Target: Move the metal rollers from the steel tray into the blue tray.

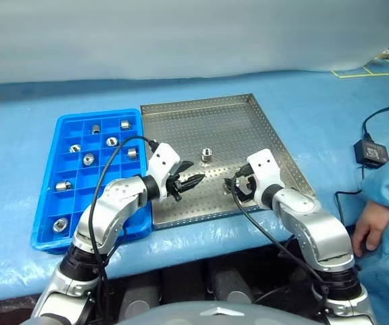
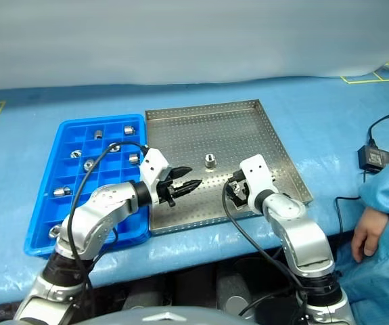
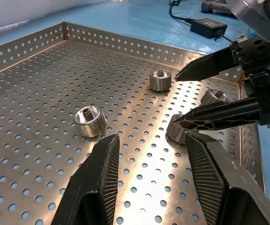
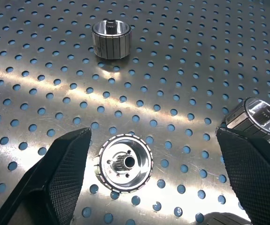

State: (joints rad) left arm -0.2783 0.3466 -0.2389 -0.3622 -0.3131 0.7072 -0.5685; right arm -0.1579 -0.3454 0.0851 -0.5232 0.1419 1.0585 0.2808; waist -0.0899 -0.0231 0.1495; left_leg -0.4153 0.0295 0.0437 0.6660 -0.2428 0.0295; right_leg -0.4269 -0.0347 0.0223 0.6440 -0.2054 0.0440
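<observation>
The steel tray (image 1: 201, 128) lies in the middle of the table with the blue tray (image 1: 99, 116) touching its left side. Several metal rollers (image 1: 88, 159) sit in the blue tray's compartments. One roller (image 1: 207, 155) stands alone mid-tray. My left gripper (image 1: 189, 180) hovers over the steel tray's left part, open and empty, pointing right. My right gripper (image 4: 153, 136) is wide open, low over the tray's near right part, and a roller (image 4: 125, 162) lies untouched on its side between its fingers. Other rollers (image 4: 257, 117) (image 4: 111, 38) lie close by.
A person's hand (image 1: 370, 227) in a blue sleeve rests on the table edge at the right. A black power adapter (image 1: 371, 152) with its cable lies right of the steel tray. The two grippers face each other closely over the tray.
</observation>
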